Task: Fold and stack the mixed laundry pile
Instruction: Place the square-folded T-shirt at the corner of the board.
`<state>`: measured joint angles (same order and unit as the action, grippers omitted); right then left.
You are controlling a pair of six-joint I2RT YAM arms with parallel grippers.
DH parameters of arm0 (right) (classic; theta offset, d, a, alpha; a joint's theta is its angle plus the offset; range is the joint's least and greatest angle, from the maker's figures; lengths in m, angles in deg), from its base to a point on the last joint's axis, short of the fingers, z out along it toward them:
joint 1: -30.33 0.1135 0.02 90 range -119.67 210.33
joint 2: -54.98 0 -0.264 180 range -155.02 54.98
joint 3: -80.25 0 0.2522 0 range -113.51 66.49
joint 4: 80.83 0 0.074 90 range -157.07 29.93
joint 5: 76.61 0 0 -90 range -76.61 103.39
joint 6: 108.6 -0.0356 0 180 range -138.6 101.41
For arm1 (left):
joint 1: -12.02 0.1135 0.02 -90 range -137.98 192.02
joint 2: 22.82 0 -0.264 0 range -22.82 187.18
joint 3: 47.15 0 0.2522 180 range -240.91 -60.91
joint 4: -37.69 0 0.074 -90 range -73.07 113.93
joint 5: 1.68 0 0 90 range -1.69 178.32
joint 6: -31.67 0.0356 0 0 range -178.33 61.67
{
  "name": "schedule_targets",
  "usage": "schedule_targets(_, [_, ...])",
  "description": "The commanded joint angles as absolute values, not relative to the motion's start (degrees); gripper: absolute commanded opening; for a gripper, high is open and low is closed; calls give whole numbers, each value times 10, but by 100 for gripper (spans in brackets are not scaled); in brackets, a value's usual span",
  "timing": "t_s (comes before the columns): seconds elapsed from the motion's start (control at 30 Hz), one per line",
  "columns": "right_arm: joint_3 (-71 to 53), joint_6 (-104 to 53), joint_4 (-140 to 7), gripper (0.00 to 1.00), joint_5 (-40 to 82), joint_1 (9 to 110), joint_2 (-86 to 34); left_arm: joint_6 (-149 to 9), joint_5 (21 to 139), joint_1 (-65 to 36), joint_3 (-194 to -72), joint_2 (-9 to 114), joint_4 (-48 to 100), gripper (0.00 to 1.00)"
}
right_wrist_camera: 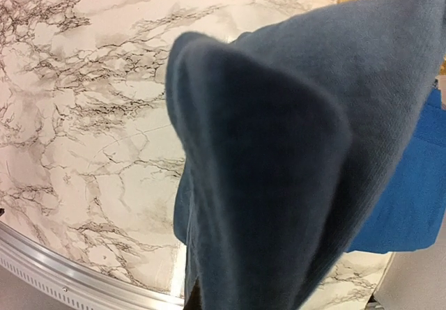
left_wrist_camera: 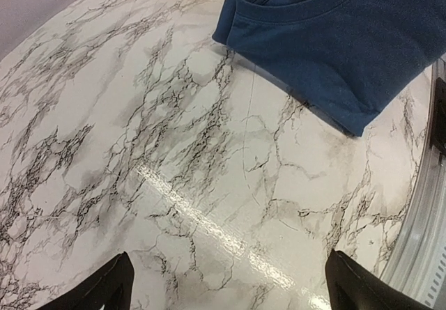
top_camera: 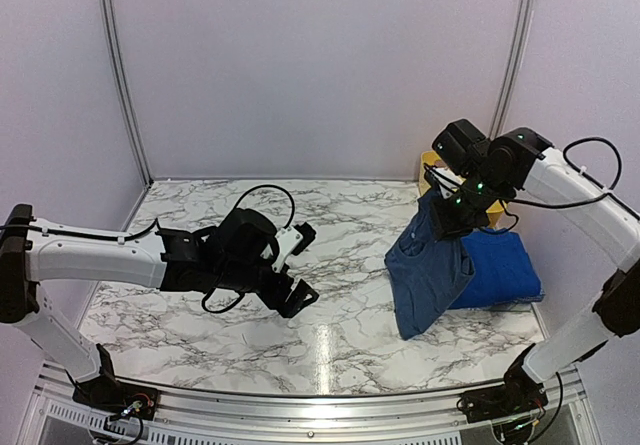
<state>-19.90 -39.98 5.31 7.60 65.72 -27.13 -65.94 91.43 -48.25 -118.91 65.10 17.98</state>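
Note:
A dark denim-blue garment (top_camera: 425, 280) hangs from my right gripper (top_camera: 452, 220), which is shut on its upper edge; its lower part trails onto the marble table. The same cloth (right_wrist_camera: 279, 150) fills the right wrist view and hides the fingers. Beneath and to the right of it, a bright royal-blue garment (top_camera: 500, 270) lies folded flat, and its edge (right_wrist_camera: 411, 198) also shows in the right wrist view. My left gripper (top_camera: 305, 263) hovers open over the middle of the table, apart from the laundry. Nothing lies between its fingers, and the dark garment's collar (left_wrist_camera: 327, 38) shows ahead of it (left_wrist_camera: 228, 254).
A yellow tub (top_camera: 432, 160) stands at the back right, behind the right arm. A metal rail (left_wrist_camera: 418, 240) runs along the table's near edge. Grey walls close in the back and sides.

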Motion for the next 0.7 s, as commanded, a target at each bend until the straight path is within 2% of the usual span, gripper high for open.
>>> schedule_targets(0.0, [-250,-405,93,0,33,644,-238,-653,905,-480,-1188,634,164,99])
schedule_targets(0.4, [-311,-348,115,0,23,550,-225,-635,895,-479,-1204,651,158,99])
schedule_targets(0.67, [-305,-308,117,0,32,479,-212,-620,895,-479,-1212,662,156,99])
